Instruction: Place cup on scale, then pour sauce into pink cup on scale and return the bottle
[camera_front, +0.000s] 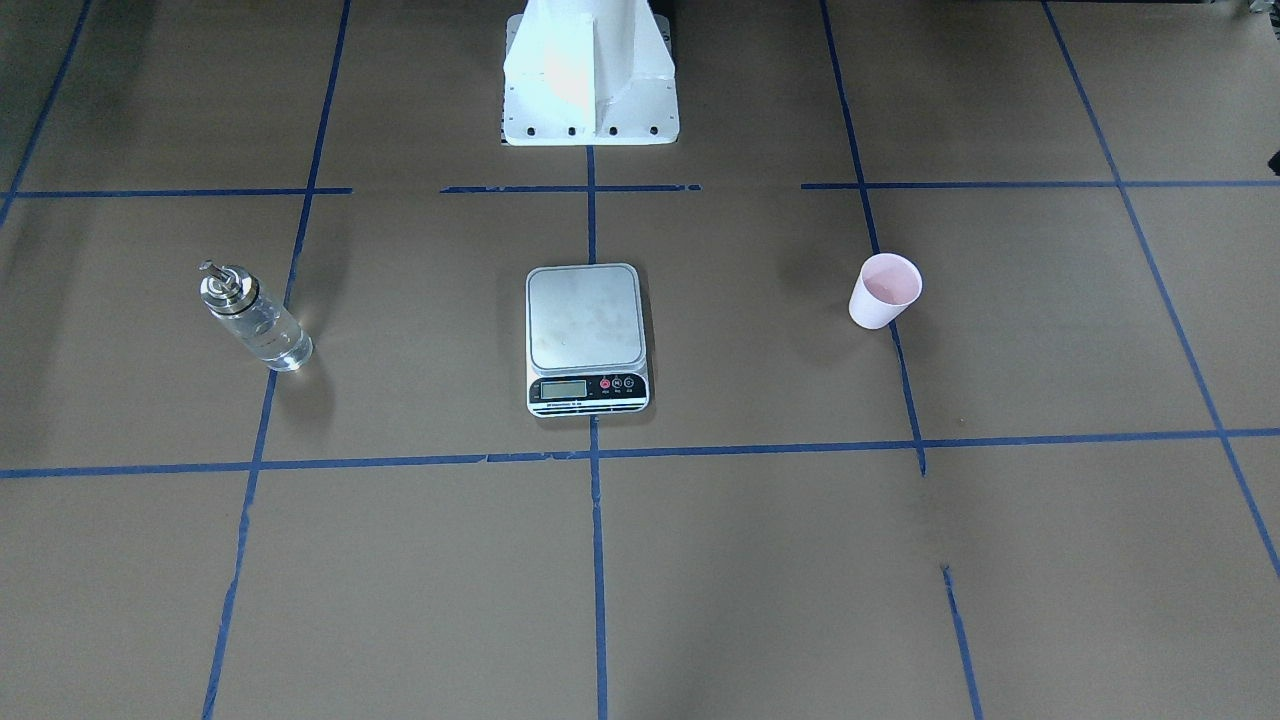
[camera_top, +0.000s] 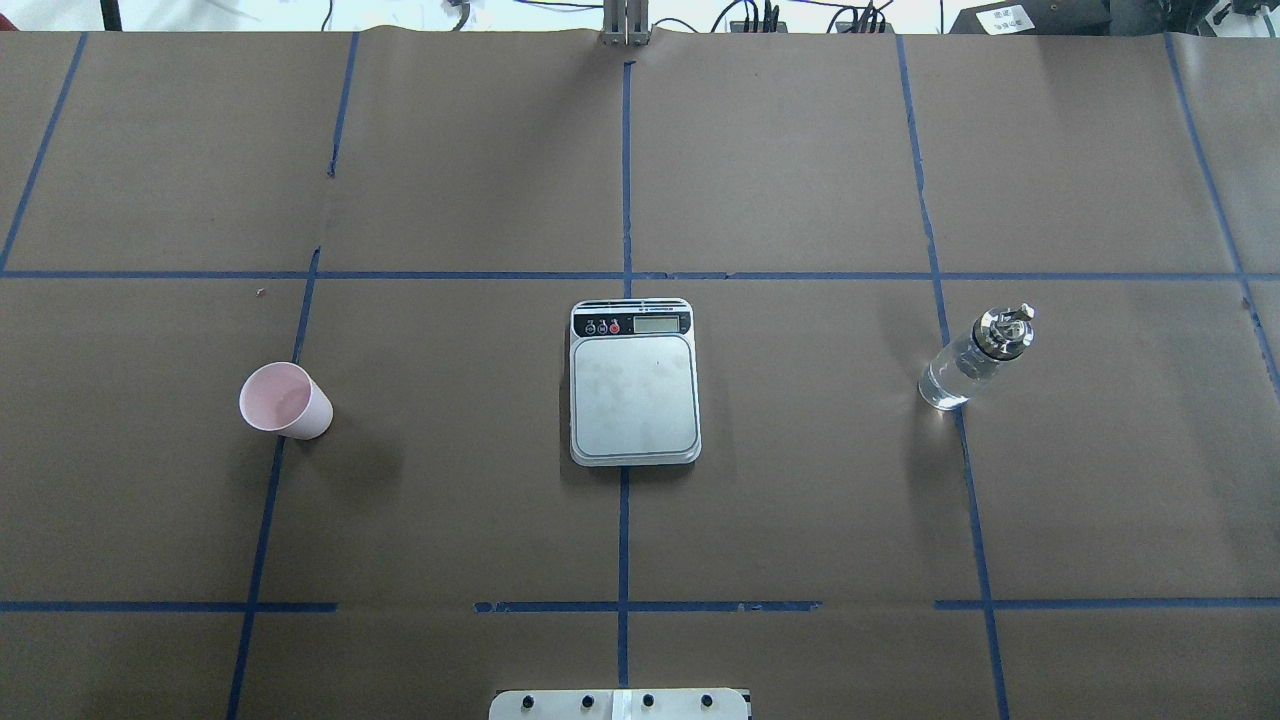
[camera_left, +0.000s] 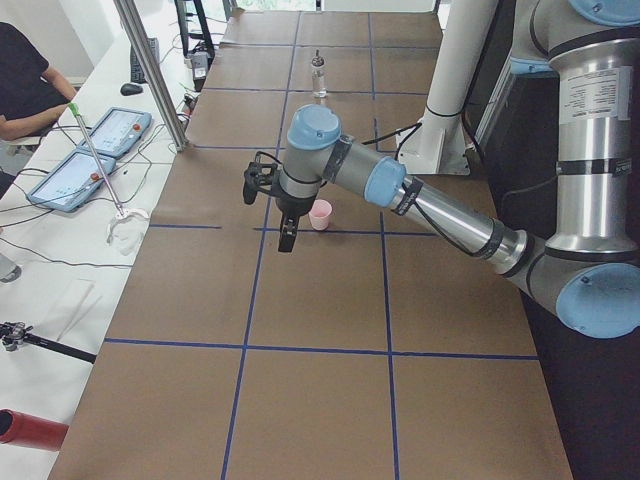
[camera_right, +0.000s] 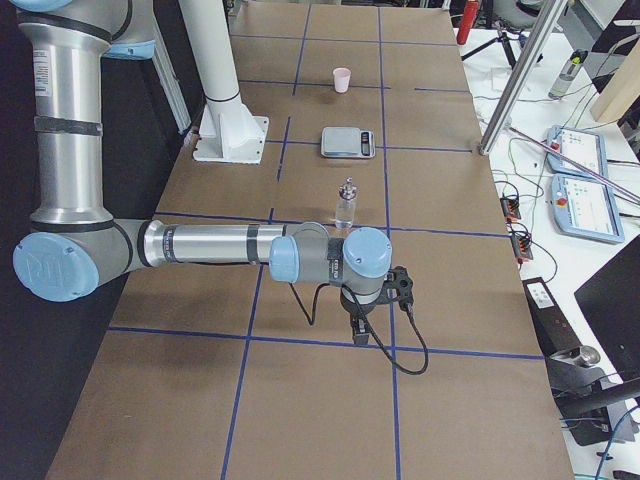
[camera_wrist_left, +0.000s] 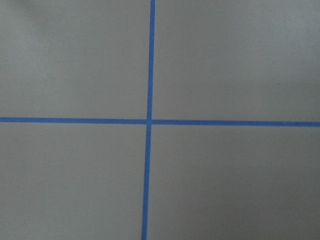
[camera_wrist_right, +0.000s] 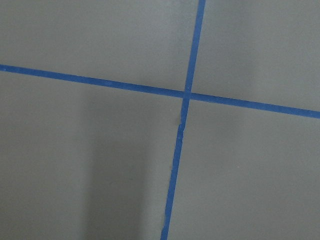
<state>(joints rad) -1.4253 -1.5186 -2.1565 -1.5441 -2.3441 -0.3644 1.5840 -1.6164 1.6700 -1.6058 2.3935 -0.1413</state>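
The pale pink cup (camera_front: 885, 290) (camera_top: 285, 400) stands upright on the brown table, on my left side and apart from the scale. The silver-grey scale (camera_front: 586, 335) (camera_top: 634, 395) lies at the table's centre with nothing on its plate. On my right side stands the clear glass bottle (camera_front: 250, 318) (camera_top: 975, 358) with a silver cap, clear sauce (camera_front: 272, 338) inside it. My left gripper (camera_left: 287, 238) hangs above the table short of the cup (camera_left: 320, 214). My right gripper (camera_right: 360, 333) hangs short of the bottle (camera_right: 346, 205). Both are open. Both wrist views show only paper and tape.
Blue tape lines (camera_top: 625, 275) split the brown paper into a grid. The white robot base (camera_front: 590, 80) stands at the table's robot-side edge. A metal pole (camera_left: 150, 70), two control tablets (camera_left: 90, 150) and a seated person (camera_left: 25, 80) are beside the table.
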